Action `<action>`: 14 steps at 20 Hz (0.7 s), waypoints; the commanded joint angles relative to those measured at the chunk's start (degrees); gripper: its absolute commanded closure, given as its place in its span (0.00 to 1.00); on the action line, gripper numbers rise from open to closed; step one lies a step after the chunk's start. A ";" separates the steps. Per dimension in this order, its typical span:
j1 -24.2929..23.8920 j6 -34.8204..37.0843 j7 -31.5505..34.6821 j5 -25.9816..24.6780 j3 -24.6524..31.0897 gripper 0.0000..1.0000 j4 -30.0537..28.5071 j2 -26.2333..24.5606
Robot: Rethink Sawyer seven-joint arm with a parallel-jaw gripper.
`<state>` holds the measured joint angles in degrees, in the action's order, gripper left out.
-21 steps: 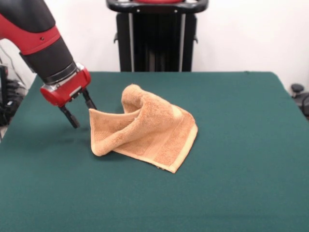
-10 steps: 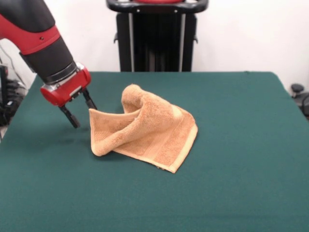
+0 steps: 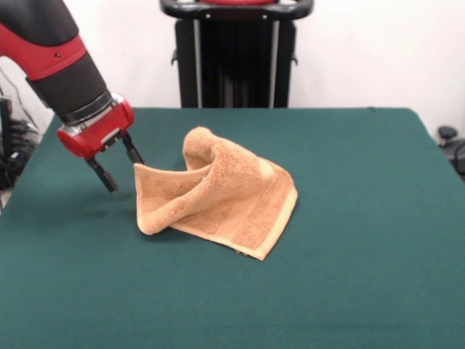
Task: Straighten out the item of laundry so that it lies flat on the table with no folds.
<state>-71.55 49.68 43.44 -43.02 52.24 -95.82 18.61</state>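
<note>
The item of laundry (image 3: 218, 193) is an orange-tan terry towel lying crumpled near the middle of the green table (image 3: 349, 218). One part is folded over and stands up in a hump at its far side, and a raised flap faces left. A woven band runs along its near right edge. My gripper (image 3: 123, 171) hovers just left of the raised flap, a little above the table. It is open, with nothing between its two black fingers (image 3: 102, 177).
A black stand (image 3: 236, 54) rises behind the table's far edge. Dark equipment sits off the table at the left (image 3: 11, 145) and right (image 3: 450, 145) sides.
The arm has barely moved. The towel has not moved.
</note>
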 commanded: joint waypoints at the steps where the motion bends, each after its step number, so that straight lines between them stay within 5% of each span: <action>1: 0.93 -3.61 -7.55 1.83 2.62 0.00 -1.17 -5.02; 14: 0.00 -5.57 -7.14 2.30 4.39 0.00 -0.70 -7.68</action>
<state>-74.17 46.83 43.45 -41.66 54.51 -95.80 15.30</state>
